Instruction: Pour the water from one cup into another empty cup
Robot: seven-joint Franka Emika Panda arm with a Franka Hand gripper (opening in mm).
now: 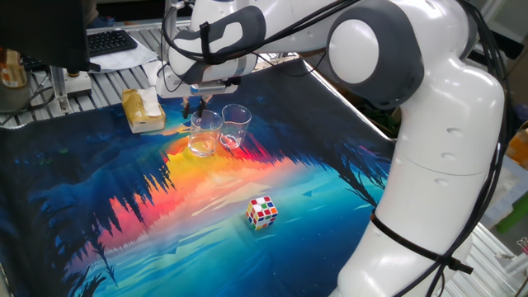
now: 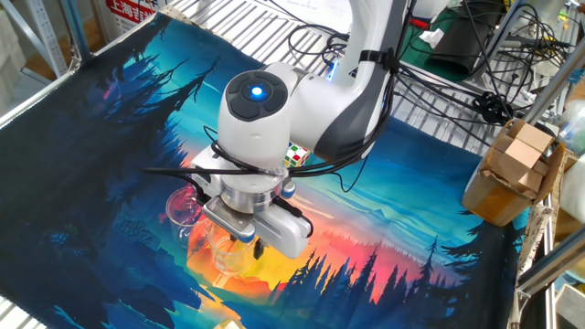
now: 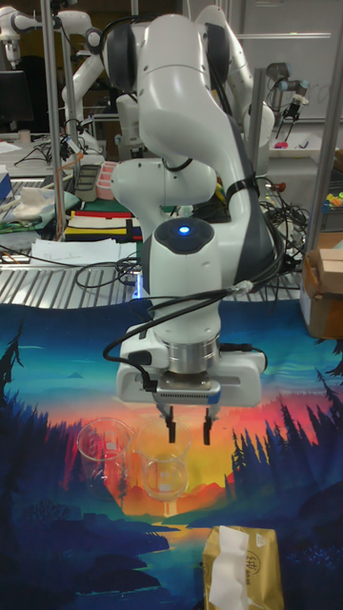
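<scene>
Two clear glass cups stand side by side on the printed cloth. One cup (image 1: 205, 134) (image 3: 167, 475) (image 2: 227, 252) sits directly under my gripper (image 1: 196, 107) (image 3: 189, 426) (image 2: 253, 245). The other cup (image 1: 236, 125) (image 3: 107, 443) (image 2: 186, 208) is right beside it. The gripper points straight down and is open, its fingertips just above the first cup's rim with nothing held between them. The water is too faint to make out in either cup.
A tan tissue pack (image 1: 143, 110) (image 3: 241, 567) lies close to the cups. A Rubik's cube (image 1: 262, 211) sits toward the cloth's middle. A cardboard box (image 2: 512, 174) stands on the cloth's edge, and a keyboard (image 1: 111, 41) lies beyond it.
</scene>
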